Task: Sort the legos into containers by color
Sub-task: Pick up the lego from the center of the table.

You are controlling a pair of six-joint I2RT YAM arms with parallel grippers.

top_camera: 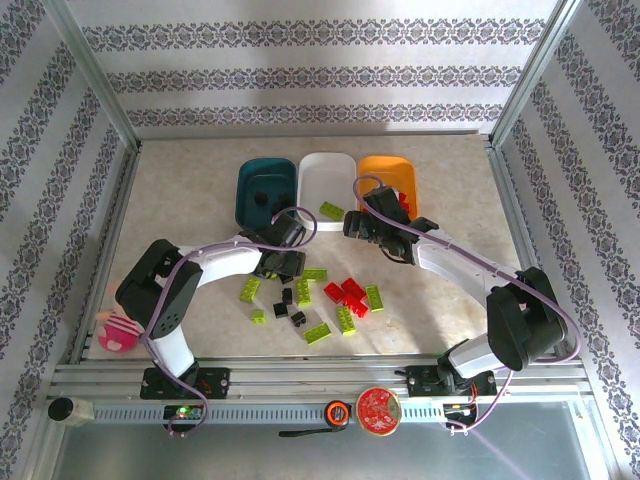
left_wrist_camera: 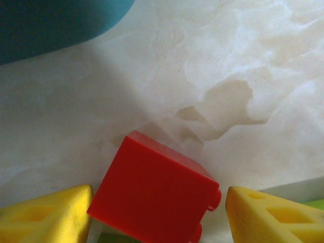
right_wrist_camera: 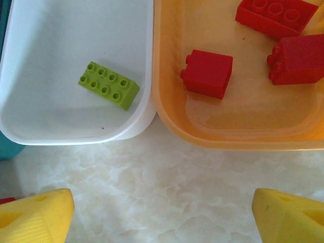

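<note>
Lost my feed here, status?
Left gripper part open around red brick. Right gripper open, empty, near orange tray. Loose bricks on table. Nothing blocking.

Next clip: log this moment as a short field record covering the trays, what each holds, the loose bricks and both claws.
teal tray: dark pieces inside, too small to count
white tray: one green brick
orange tray: three red bricks
loose bricks: red, green and black, on the table in front of the trays
left claw: single red brick between its fingers; grip unclear
right claw: open, empty, at the near edge of the white and orange trays
doll: near left corner, apart from the bricks
</note>
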